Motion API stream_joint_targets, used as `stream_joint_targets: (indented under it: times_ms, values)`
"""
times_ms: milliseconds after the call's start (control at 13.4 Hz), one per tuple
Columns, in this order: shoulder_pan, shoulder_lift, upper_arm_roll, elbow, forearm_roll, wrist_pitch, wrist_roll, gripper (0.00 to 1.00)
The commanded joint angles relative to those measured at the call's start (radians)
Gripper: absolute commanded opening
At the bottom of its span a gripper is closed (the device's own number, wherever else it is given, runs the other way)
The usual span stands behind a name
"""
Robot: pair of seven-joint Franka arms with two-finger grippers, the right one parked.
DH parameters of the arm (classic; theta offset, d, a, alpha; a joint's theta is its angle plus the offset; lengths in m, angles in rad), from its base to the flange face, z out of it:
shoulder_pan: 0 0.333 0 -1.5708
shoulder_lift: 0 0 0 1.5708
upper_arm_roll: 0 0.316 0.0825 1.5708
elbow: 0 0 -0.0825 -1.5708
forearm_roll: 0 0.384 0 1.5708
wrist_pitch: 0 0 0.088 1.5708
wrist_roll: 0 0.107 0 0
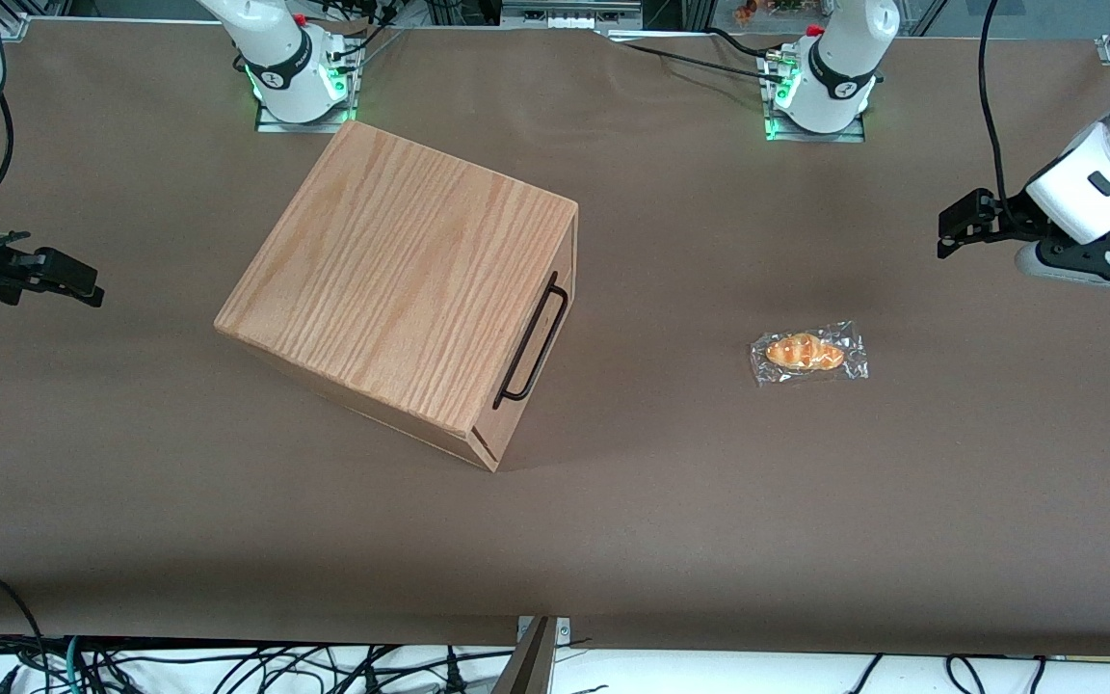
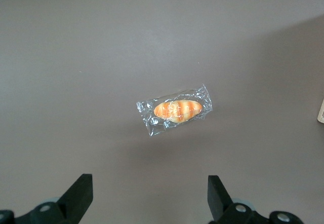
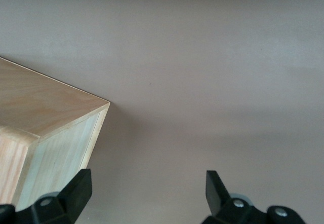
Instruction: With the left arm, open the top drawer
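1. Starting at the parked arm's end of the table [image 1: 131,501], you have the cabinet [image 1: 401,280] standing skewed on the brown cover, one corner pointing toward the front camera, with bare cover on every side of it.
2. The top drawer [image 1: 538,347] sits closed in the cabinet face that is turned toward the working arm's end; you see that face only edge-on, as a narrow strip under the lid.
3. Its handle [image 1: 534,339], a thin black wire, stands off the drawer front, and the cover in front of it is open.
4. Next comes the bread [image 1: 806,353], wrapped in clear film, lying flat on the cover well apart from the cabinet and a little nearer the front camera than the gripper.
5. At the working arm's end, the left arm [image 1: 1109,178] is cut off by the frame edge; its gripper [image 1: 952,231] hangs above the table, well apart from the drawer.
6. In the left wrist view the gripper [image 2: 151,196] has its fingers [image 2: 78,193] spread wide with nothing between them, and the bread [image 2: 177,110] lies on the cover below.
7. The cover is plain brown with faint creases; cables hang along the table's front edge.
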Motion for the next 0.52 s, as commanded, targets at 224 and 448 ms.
stream_joint_targets:
  times_ms: [224,448]
  values:
    - [-0.002,0.007,0.003,0.012,-0.003,-0.017,-0.007,1.0]
    - [-0.001,0.007,0.003,0.012,-0.003,-0.019,-0.008,1.0]
